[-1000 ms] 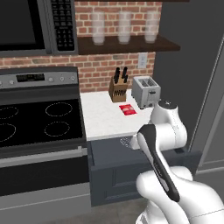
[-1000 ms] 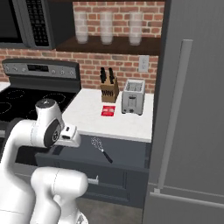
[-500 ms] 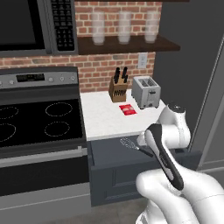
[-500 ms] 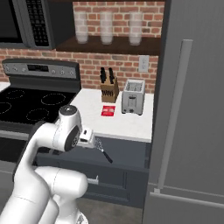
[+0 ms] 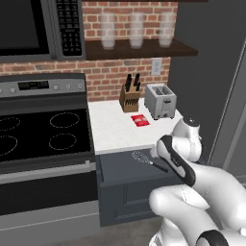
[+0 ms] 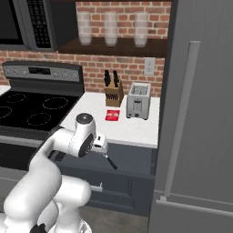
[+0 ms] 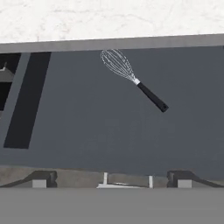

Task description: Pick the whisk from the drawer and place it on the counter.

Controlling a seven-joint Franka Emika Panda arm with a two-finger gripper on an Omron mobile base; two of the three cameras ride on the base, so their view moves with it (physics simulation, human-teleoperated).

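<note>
Below the front edge of the flat white stone-like counter, the wide dark grey box drawer stands pulled open, and the small balloon whisk of thin silvery wire loops with a slim black stick handle lies flat on its floor. In the hand view the whisk sits toward the back of the drawer, its wire head near the back wall just under the counter's edge and its handle slanting away toward the drawer's front and one side. From the left base view the whisk lies near the middle of the drawer, just beside the white arm's wrist. The two-finger gripper hangs above the drawer, looking down into it; its dark tips are spread wide with nothing between them, well apart from the whisk.

On the counter, toward its back edge by the brick wall, a wooden block holding black-handled knives stands next to a silver toaster. A small flat red packet lies in front of them, nearer the middle. Left of the counter sits the black glass stovetop with ring outlines.
</note>
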